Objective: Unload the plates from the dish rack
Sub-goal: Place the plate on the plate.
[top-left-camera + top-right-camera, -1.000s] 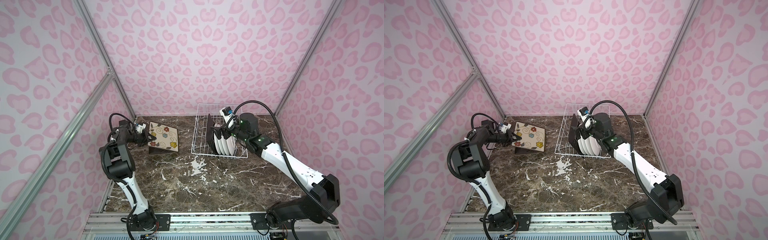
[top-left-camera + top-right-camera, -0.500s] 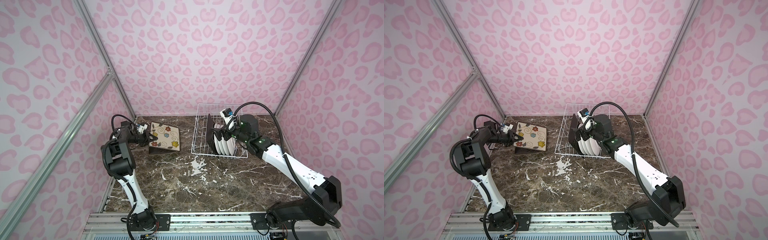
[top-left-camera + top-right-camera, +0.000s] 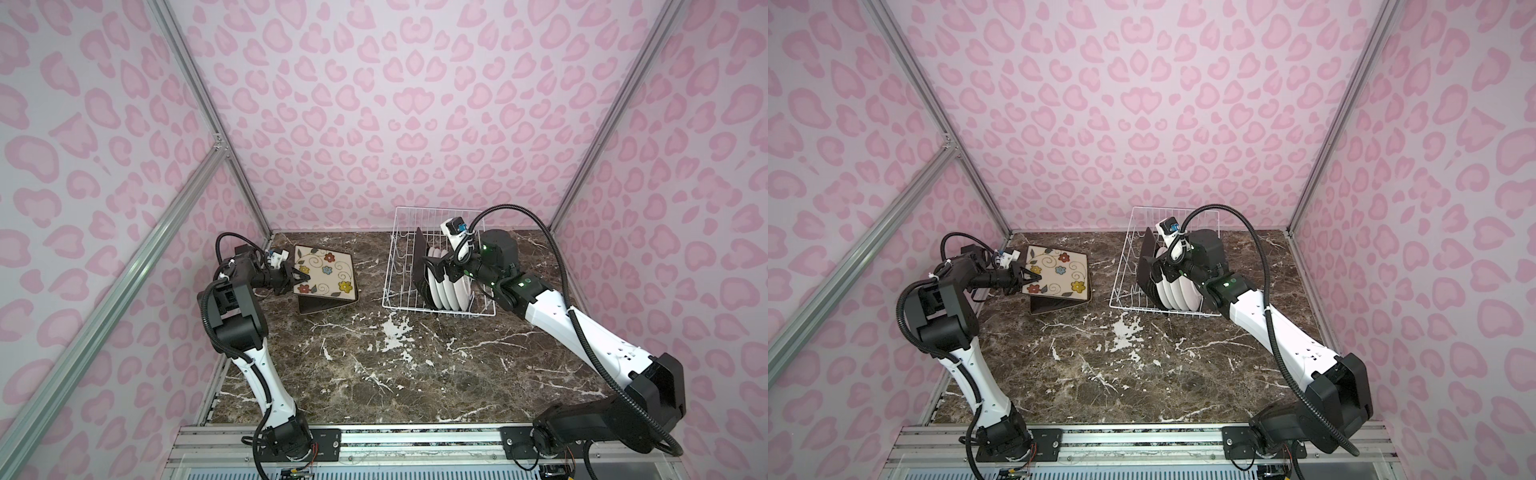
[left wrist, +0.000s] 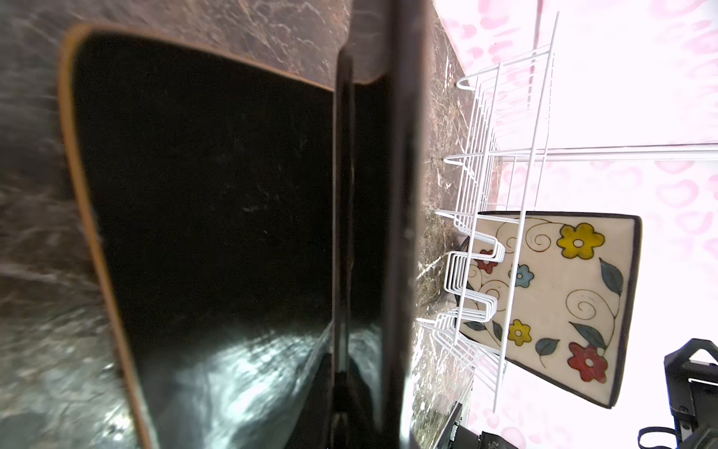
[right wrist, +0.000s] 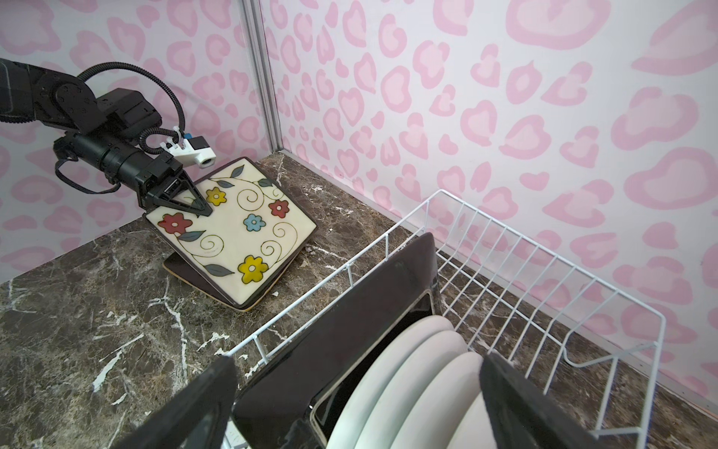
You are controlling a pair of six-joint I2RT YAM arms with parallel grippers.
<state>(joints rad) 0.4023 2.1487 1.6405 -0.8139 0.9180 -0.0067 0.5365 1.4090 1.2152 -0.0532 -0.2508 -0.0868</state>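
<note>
Counting from the biggest down, we find one marble worktop (image 3: 374,374), one white wire dish rack (image 3: 399,257) standing toward its back right, four square plates, four round white plates and two hands. Inside the rack six plates stand on edge. One is a square plate (image 5: 349,330), its flowered face turned away from the others. Right behind its dark back are a second square plate, dark with a tan rim, and then the four round plates (image 3: 446,286), packed in a row. The other two square plates are out on the worktop, left of the rack. A dark plate (image 3: 316,306) lies flat, and a flowered plate (image 3: 328,272) slants over it, face up, its low edge resting on it. Our left hand (image 3: 306,277) pinches the raised edge of that flowered plate. Our right hand (image 5: 357,365) is spread wide above the rack. One finger is on the square plate's flowered side and one beyond the last round plate; we cannot tell whether either touches.
</note>
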